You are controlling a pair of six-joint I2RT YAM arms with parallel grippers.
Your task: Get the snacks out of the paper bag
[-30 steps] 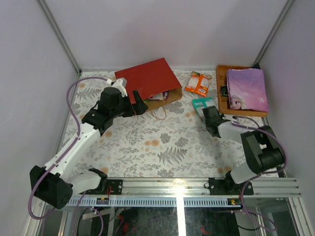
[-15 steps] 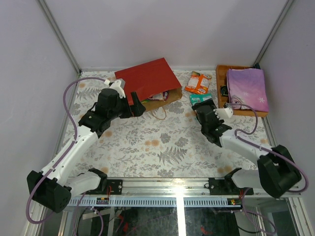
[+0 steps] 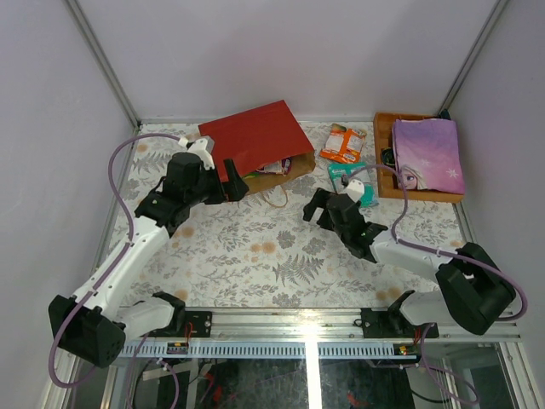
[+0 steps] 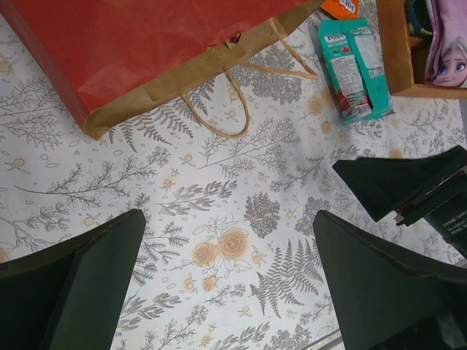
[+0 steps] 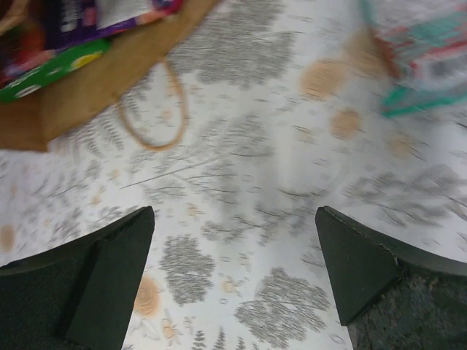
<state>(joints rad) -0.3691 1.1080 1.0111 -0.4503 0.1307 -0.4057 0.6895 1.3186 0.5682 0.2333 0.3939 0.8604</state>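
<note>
The red paper bag (image 3: 255, 135) lies on its side at the back of the table, its kraft mouth (image 4: 182, 76) facing the arms. Snacks show inside the mouth: a green packet (image 5: 51, 73) and a purple one (image 5: 109, 13). Two more snacks lie outside it, an orange packet (image 3: 343, 143) and a teal packet (image 3: 353, 181) (image 4: 352, 64). My left gripper (image 3: 238, 181) (image 4: 230, 248) hangs open just before the bag's mouth, holding nothing. My right gripper (image 3: 313, 207) (image 5: 233, 248) is open over bare cloth, right of the cord handle (image 5: 157, 109), left of the teal packet (image 5: 430, 44).
An orange wooden tray (image 3: 383, 158) at the back right holds a flat purple princess-printed item (image 3: 428, 153). The bag's cord handles (image 4: 219, 109) loop out onto the floral cloth. Grey walls close in the table's back and sides.
My right gripper has opened, left the teal packet lying by the tray, and swung left toward the bag's mouth. The left arm has barely shifted.
</note>
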